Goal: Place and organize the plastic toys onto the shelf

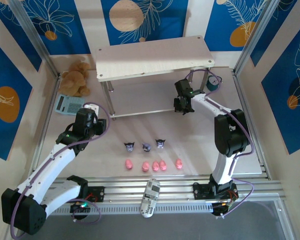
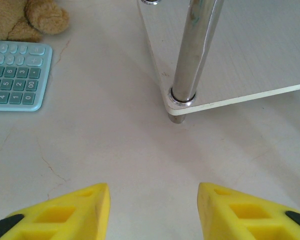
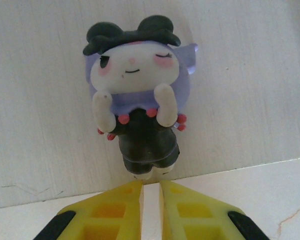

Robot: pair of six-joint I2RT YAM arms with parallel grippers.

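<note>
My right claw is closed to a thin slit, and I judge it is empty, just short of the feet of a purple-and-white figure. The figure's face is turned up toward my wrist, against the pale lower board of the shelf, just inside the front edge.

A small grip low on the toy could let it swivel. To do this well I should:
- bring the feet down flat onto the board
- set the toy a little farther back from the edge and off to one end, so there is room for a tidy row
- let go slowly
- draw straight back, keeping clear of the top board and the metal leg

My left claw hangs over the table with its fingers apart and nothing between them. It faces that leg, with a calculator off to the side. It is well apart from the right claw, and I would leave it there so the two arms don't crowd each other.

Three more purple figures and a row of pink pigs wait on the table near my bases. I would group like with like on the shelf.
</note>
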